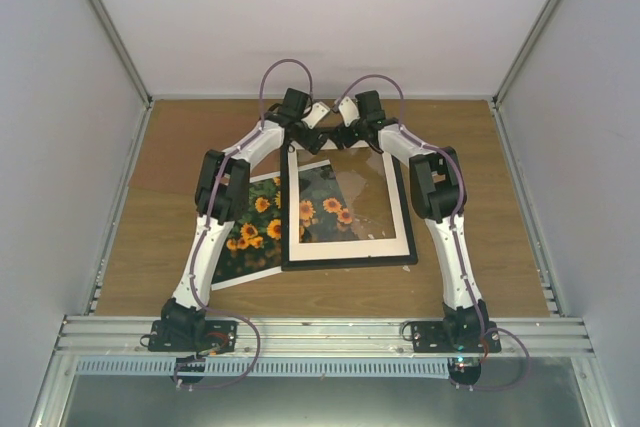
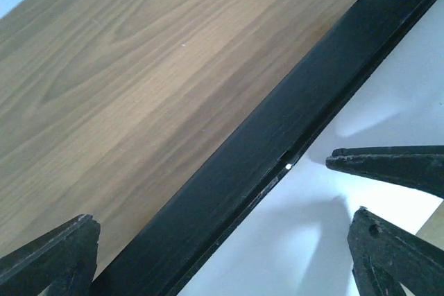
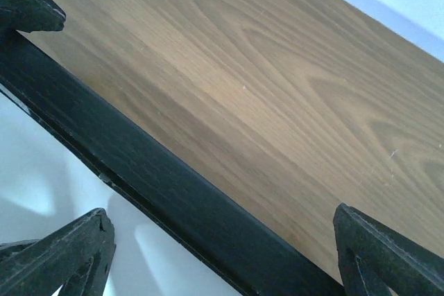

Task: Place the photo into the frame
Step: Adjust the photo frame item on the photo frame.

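White arm links [image 1: 205, 252]; black joint housings [image 1: 222, 185]; thin purple cables [image 1: 286, 61]; matte black pointed jaws.

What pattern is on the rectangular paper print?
The paper print shows orange flowers on dark green foliage, white-bordered; clearest in top external view.

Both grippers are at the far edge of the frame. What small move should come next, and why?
Probably close both on the far rail of the frame. The left gripper and right gripper stand open, each straddling that rail, and the frame lies partly over the photo, so a grip would let them lift it.
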`<move>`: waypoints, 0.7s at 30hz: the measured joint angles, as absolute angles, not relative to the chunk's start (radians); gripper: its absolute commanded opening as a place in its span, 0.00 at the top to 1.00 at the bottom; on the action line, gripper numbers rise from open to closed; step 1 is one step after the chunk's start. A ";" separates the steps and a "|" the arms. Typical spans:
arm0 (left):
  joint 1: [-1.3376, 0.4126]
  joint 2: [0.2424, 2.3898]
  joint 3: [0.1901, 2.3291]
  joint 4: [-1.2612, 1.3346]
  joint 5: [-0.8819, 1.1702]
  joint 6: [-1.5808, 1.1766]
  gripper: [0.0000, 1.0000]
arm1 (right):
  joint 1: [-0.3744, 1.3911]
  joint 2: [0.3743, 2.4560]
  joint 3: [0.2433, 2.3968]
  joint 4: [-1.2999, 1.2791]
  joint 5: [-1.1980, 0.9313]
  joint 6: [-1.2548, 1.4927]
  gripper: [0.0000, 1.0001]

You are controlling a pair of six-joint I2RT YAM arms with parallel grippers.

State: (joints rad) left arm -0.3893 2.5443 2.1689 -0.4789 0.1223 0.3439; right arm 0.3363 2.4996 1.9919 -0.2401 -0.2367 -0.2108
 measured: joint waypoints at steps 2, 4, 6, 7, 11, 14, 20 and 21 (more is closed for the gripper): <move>-0.388 2.539 2.168 -0.498 0.146 0.336 0.01 | 0.336 2.492 1.993 -0.262 -0.247 -0.210 0.13; -0.383 2.524 2.162 -0.522 0.180 0.323 0.01 | 0.333 2.481 1.993 -0.299 -0.268 -0.209 0.12; -0.373 2.499 2.138 -0.549 0.215 0.315 0.01 | 0.331 2.468 1.993 -0.337 -0.293 -0.208 0.12; -0.368 2.487 2.126 -0.558 0.228 0.313 0.01 | 0.330 2.459 1.993 -0.359 -0.307 -0.207 0.12; -0.336 2.418 2.080 -0.600 0.292 0.300 0.01 | 0.319 2.402 1.984 -0.427 -0.358 -0.196 0.12; -0.296 2.363 2.050 -0.600 0.318 0.295 0.01 | 0.300 2.341 1.948 -0.441 -0.376 -0.186 0.13; -0.241 2.318 2.016 -0.594 0.319 0.296 0.01 | 0.232 2.296 1.895 -0.453 -0.357 -0.186 0.14; -0.239 2.318 2.011 -0.595 0.317 0.295 0.01 | 0.222 2.296 1.887 -0.458 -0.348 -0.187 0.14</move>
